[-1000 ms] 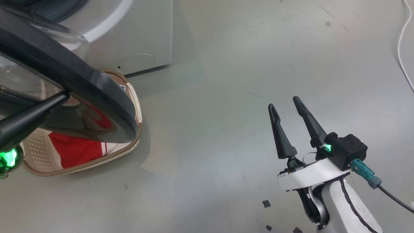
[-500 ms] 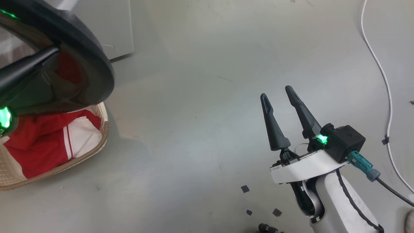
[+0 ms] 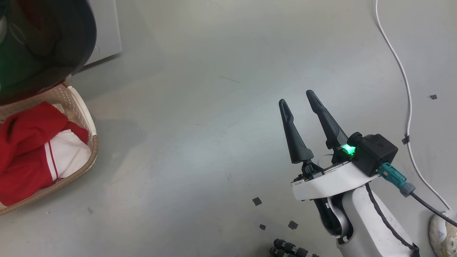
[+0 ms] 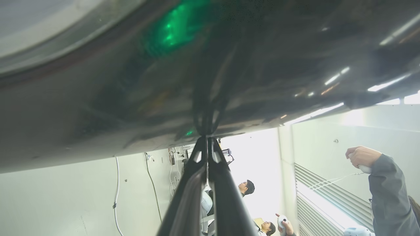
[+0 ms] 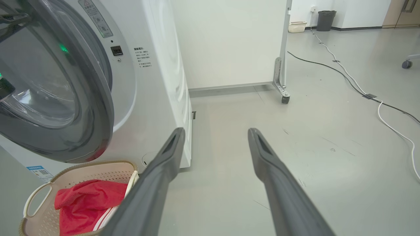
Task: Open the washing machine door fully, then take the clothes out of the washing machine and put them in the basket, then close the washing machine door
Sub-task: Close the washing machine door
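My left jaws are pressed together, fingers aimed at the glossy black ring of the washing machine door, tips against it. My right jaws stand spread and hold nothing, fingers above the bare grey floor, well right of the basket. The basket sits at the foot of the washing machine, under the part-open door, with the red and white clothes inside. A white cable trails along the far right. A blue QR sticker sits low on the machine; the printed text beside the door is too small to read.
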`<state>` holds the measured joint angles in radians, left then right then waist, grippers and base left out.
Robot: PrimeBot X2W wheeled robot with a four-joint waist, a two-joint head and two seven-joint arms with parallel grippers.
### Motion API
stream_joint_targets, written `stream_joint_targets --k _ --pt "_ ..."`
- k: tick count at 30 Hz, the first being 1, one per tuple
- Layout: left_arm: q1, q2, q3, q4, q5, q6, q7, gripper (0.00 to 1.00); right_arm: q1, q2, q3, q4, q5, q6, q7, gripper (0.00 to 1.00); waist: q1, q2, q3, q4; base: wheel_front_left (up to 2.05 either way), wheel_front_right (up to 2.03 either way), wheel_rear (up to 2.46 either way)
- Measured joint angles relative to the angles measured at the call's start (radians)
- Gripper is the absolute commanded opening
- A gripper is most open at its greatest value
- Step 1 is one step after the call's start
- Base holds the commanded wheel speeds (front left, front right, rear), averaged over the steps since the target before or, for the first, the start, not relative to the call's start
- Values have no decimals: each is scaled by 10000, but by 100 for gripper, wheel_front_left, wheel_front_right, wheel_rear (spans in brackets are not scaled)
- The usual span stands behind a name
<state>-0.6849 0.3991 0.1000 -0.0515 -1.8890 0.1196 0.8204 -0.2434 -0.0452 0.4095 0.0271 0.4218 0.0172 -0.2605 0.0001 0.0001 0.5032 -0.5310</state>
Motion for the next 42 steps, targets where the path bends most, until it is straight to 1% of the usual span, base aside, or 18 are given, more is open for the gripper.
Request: stream_joint_targets --k 2,8,13,17,24,32,38,42 --pt "-443 -142 -75 384 75 2 -236 0 -2 0 -4 0 2 -98 -2 100 0 0 20 -52 0 0 0" --pt "-1095 -203 -121 1030 585 2 -786 0 -46 0 54 4 17 -102 0 100 -1 0 28 -128 0 0 0" --pt "-1620 -295 -79 1484 696 10 -1252 0 -89 0 142 19 19 -113 0 100 -1 0 17 -172 0 0 0" --pt "-1876 -313 -105 1787 974 77 -1369 0 -153 0 184 25 19 -117 0 100 -1 0 -12 -180 0 0 0" --pt "-2018 -483 -374 2197 1016 58 -1438 0 -153 0 117 113 -19 -198 0 100 -1 0 -126 -53 0 0 0" --pt "-1848 -522 -709 2405 1122 -476 -1037 0 -149 -2 8 293 -364 -196 0 100 -1 0 -411 341 0 0 0" --pt "-751 -589 -882 2433 1189 -909 -922 0 -128 -4 -196 468 -614 -188 -2 100 -1 0 -698 799 0 0 0" --pt "-52 -903 -704 2360 1195 -1302 -1149 0 -91 -4 -353 573 -752 -186 -2 100 -1 0 -883 1192 0 0 0"
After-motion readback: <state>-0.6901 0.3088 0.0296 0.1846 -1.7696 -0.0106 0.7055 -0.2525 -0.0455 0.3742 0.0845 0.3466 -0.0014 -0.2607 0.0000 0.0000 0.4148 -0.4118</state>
